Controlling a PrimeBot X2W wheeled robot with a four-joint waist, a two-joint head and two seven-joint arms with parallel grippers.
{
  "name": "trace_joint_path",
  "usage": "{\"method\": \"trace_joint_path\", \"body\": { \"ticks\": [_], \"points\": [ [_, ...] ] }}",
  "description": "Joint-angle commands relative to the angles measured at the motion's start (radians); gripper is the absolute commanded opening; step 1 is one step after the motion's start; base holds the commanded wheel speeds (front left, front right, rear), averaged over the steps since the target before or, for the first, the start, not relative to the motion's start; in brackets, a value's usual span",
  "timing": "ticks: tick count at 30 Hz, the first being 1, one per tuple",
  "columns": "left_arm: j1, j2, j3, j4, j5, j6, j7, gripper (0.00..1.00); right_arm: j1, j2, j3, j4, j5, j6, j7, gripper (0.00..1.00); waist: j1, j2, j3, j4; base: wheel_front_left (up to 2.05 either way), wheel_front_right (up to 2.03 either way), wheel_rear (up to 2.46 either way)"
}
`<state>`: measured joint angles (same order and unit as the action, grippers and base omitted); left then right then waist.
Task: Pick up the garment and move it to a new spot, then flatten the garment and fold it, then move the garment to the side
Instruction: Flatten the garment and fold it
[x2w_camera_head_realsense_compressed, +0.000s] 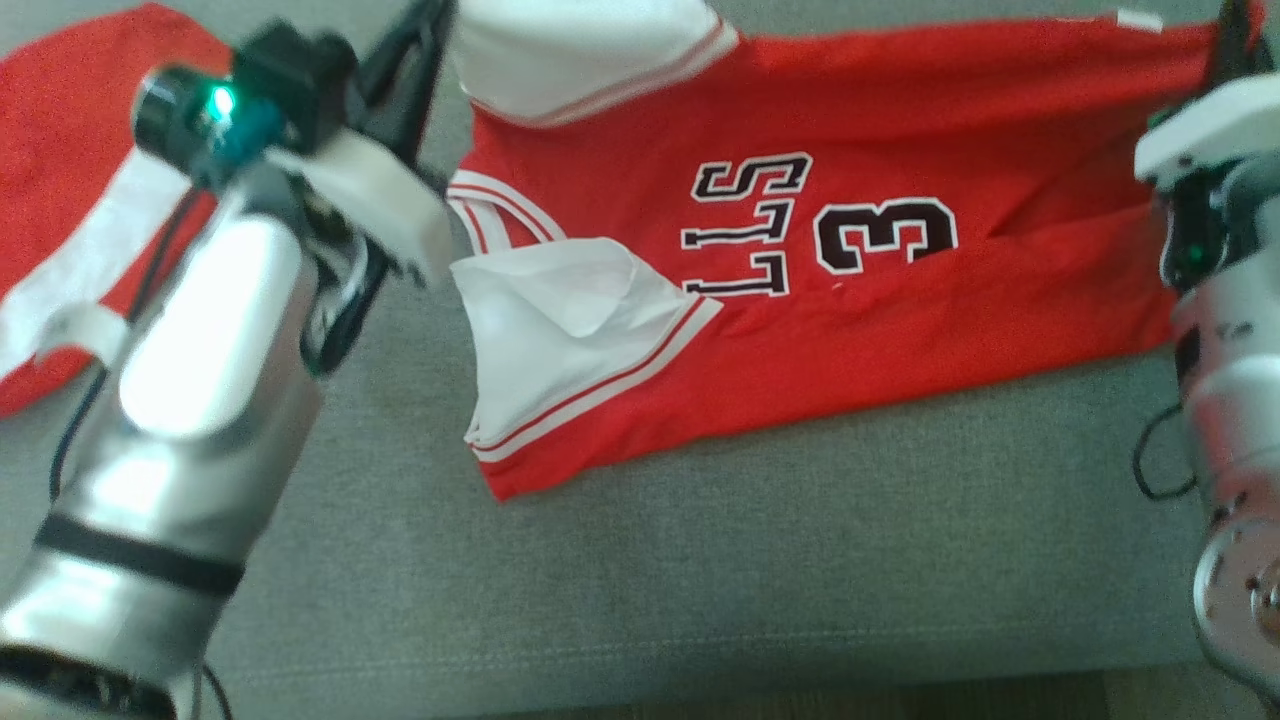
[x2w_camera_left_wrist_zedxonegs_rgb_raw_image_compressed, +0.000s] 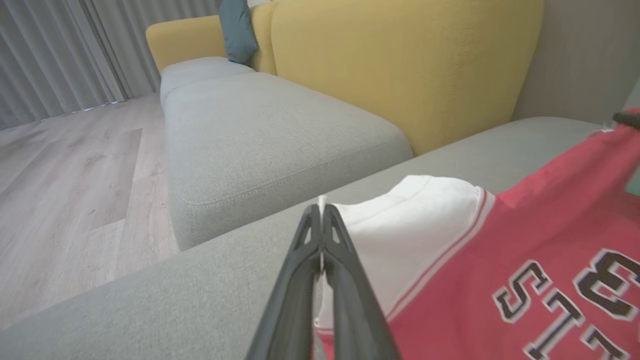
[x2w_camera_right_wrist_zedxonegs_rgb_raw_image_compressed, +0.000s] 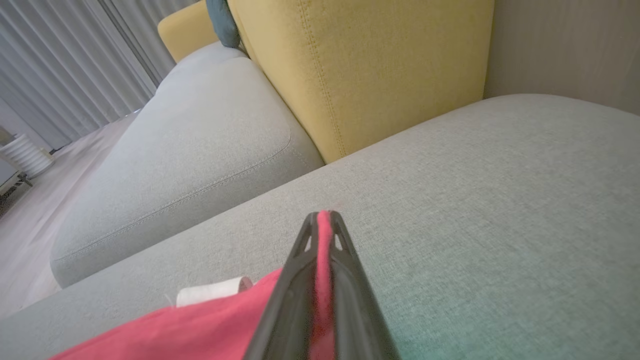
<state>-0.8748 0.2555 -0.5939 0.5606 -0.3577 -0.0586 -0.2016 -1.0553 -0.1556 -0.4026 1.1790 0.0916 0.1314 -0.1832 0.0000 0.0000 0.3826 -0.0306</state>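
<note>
A red jersey with white sleeves and a black number 3 lies spread on the grey sofa seat, its near white sleeve folded over. My left gripper is at the far white sleeve. In the left wrist view the left gripper is shut on the edge of that white sleeve. My right gripper is at the jersey's far right corner. In the right wrist view the right gripper is shut on a strip of the red cloth.
A second red and white cloth lies at the far left of the seat. The yellow backrest rises behind the seat, with a teal pillow farther along. Another grey cushion adjoins, beside the wooden floor.
</note>
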Motion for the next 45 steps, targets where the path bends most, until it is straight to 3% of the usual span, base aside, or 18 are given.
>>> {"method": "trace_joint_path", "body": {
  "ticks": [1,10,18,24,31,32,33,34,35,36,42,45],
  "points": [
    [0.001,0.054,0.028,-0.071,-0.002,0.003,0.017,0.0,0.013,-0.012,0.042,-0.027,0.013,-0.001,0.005,0.0,0.0,0.0,-0.036,0.021,0.0,0.0,0.0],
    [0.237,0.168,-0.007,-0.379,-0.032,0.029,0.173,0.0,0.179,-0.065,0.206,-0.052,0.101,-0.001,0.083,0.0,0.0,0.0,-0.129,0.042,0.0,0.0,0.0],
    [0.411,0.275,-0.048,-0.592,-0.044,0.049,0.294,0.0,0.29,-0.128,0.281,-0.084,0.15,-0.001,0.141,0.0,0.0,0.0,-0.174,0.047,0.0,0.0,0.0],
    [0.465,0.293,-0.09,-0.635,-0.036,0.052,0.331,0.0,0.341,-0.155,0.336,-0.105,0.168,-0.001,0.205,0.0,0.0,0.0,-0.19,0.043,0.0,0.0,0.0],
    [0.497,0.283,-0.139,-0.578,-0.018,0.052,0.349,0.0,0.39,-0.166,0.402,-0.148,0.182,-0.001,0.263,0.0,0.0,0.0,-0.208,0.024,0.0,0.0,0.0],
    [0.5,0.28,-0.14,-0.559,-0.018,0.056,0.344,0.0,0.397,-0.167,0.412,-0.158,0.182,-0.001,0.268,0.58,0.0,0.0,-0.212,0.02,0.0,0.0,0.0],
    [0.5,0.278,-0.139,-0.538,-0.014,0.061,0.335,0.29,0.403,-0.167,0.42,-0.167,0.185,-0.001,0.273,1.0,0.0,0.0,-0.215,0.016,0.0,0.0,0.0],
    [0.503,0.273,-0.136,-0.517,-0.016,0.068,0.325,0.56,0.408,-0.167,0.423,-0.177,0.19,-0.001,0.274,1.0,0.0,0.0,-0.216,0.012,0.0,0.0,0.0],
    [0.505,0.267,-0.131,-0.496,-0.019,0.074,0.313,0.92,0.413,-0.167,0.427,-0.188,0.193,-0.001,0.273,1.0,0.0,0.0,-0.22,0.007,0.0,0.0,0.0],
    [0.506,0.264,-0.128,-0.478,-0.019,0.08,0.302,1.0,0.418,-0.166,0.43,-0.2,0.197,-0.001,0.271,1.0,0.0,0.0,-0.224,0.003,0.0,0.0,0.0],
    [0.515,0.224,-0.072,-0.417,-0.06,0.13,0.22,1.0,0.443,-0.161,0.435,-0.295,0.203,-0.001,0.211,1.0,0.0,0.0,-0.256,-0.014,0.0,0.0,0.0],
    [0.518,0.183,0.001,-0.412,-0.112,0.183,0.142,1.0,0.462,-0.143,0.45,-0.4,0.201,-0.001,0.131,1.0,0.0,0.0,-0.283,-0.022,0.0,0.0,0.0]
  ]
}}
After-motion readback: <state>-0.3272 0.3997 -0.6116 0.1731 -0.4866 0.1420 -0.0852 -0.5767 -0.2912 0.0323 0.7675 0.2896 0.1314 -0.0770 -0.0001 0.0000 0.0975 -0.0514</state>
